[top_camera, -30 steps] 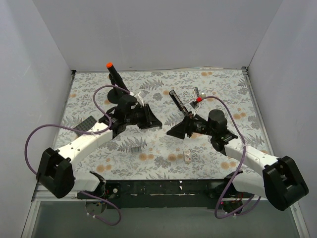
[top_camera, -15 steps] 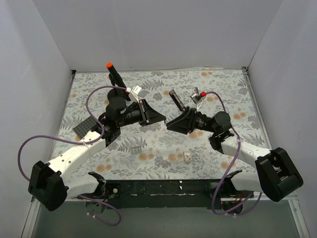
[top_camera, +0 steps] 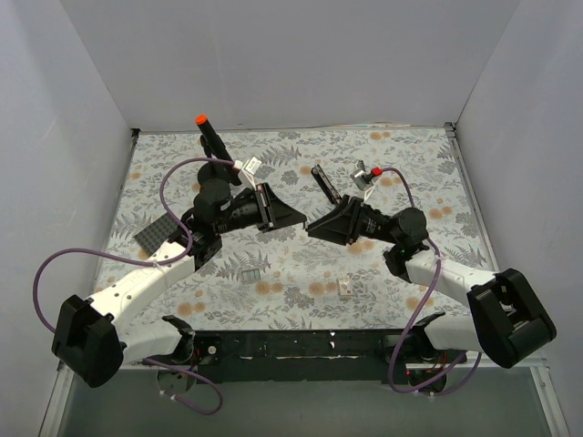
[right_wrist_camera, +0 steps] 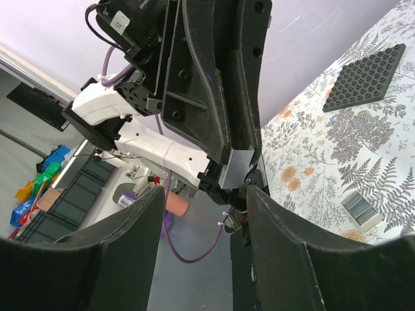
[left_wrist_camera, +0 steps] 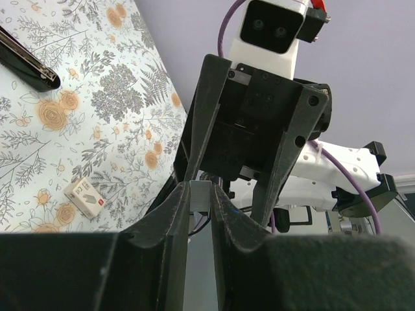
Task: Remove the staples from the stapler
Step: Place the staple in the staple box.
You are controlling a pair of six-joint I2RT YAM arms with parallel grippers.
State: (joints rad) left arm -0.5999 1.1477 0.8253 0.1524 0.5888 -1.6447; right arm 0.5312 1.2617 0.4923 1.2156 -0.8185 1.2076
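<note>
We saw the left tool [left_wrist_camera: 200,194] raised above the counter [top_camera: 410,173], its fingers pinching a small silver piece [right_wrist_camera: 237,166]. The right tool [right_wrist_camera: 204,191] faced it tip to tip, fingers spread wide and pointing at that piece. We could not tell whether they touched it. The stapler [top_camera: 325,185] lay flat on the counter just beyond both tools, apart from each.

Table [top_camera: 301,269] w/ grey floral cloth. Lying on it:
- stapler [top_camera: 324,185]: slim, black, far-centre, at an angle
- black stand [top_camera: 217,162] w/ orange-tipped rod, far-left corner area
- black studded pad [top_camera: 155,234], flat, by left edge
- small grey ribbed block [top_camera: 248,271], centre-left
- small white box [top_camera: 345,288], nearer front, right of centre

All well apart.
</note>
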